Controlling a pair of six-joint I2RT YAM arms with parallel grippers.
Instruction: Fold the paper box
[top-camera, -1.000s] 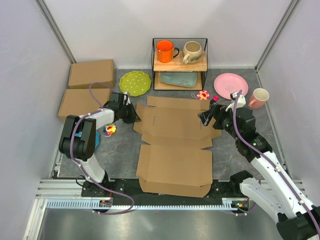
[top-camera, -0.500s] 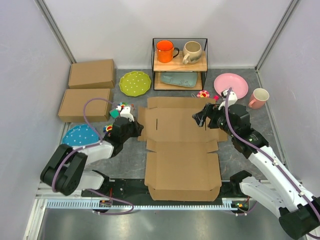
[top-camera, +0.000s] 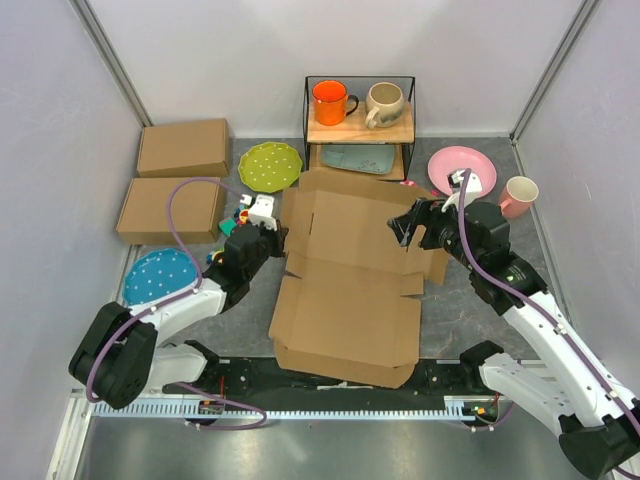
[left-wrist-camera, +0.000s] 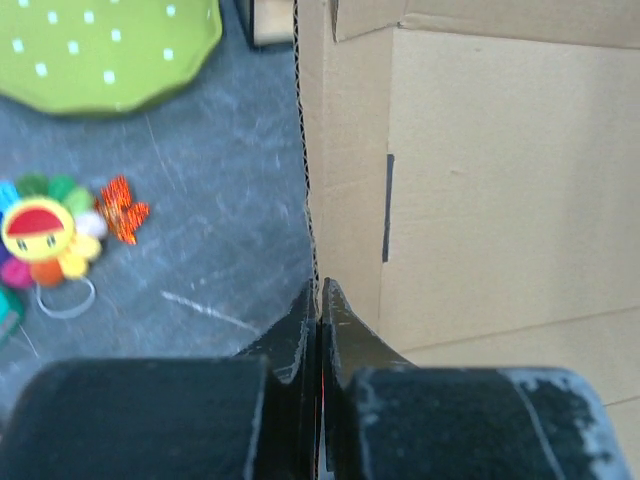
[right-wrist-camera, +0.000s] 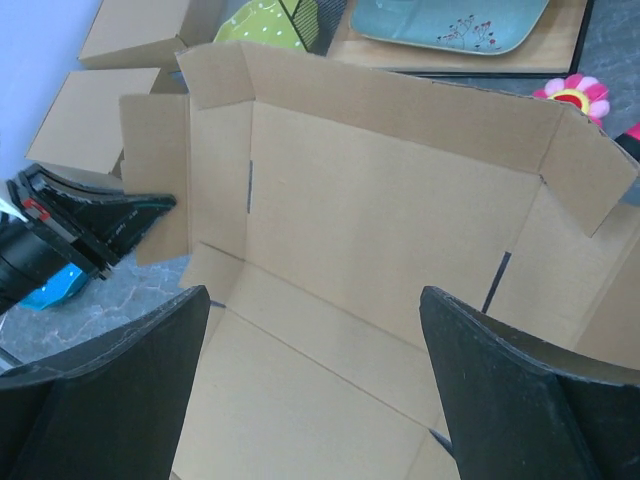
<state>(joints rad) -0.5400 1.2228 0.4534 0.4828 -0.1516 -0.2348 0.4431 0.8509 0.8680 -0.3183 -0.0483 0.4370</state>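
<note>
My left gripper (left-wrist-camera: 318, 300) pinches the left edge of the plain brown corrugated cardboard paper box (top-camera: 345, 300) lying mid-table, so I'd lift slowly along the crease and bring the wide-open right gripper (right-wrist-camera: 315, 300) onto the opposite side.

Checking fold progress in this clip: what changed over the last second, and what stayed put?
The left gripper swung higher and closed on the box at its left flap. The box's far half tilted up toward the shelf, and the near panel skewed slightly. The right gripper stayed open over the right side. The shelf and the pink plate did not move.
</note>
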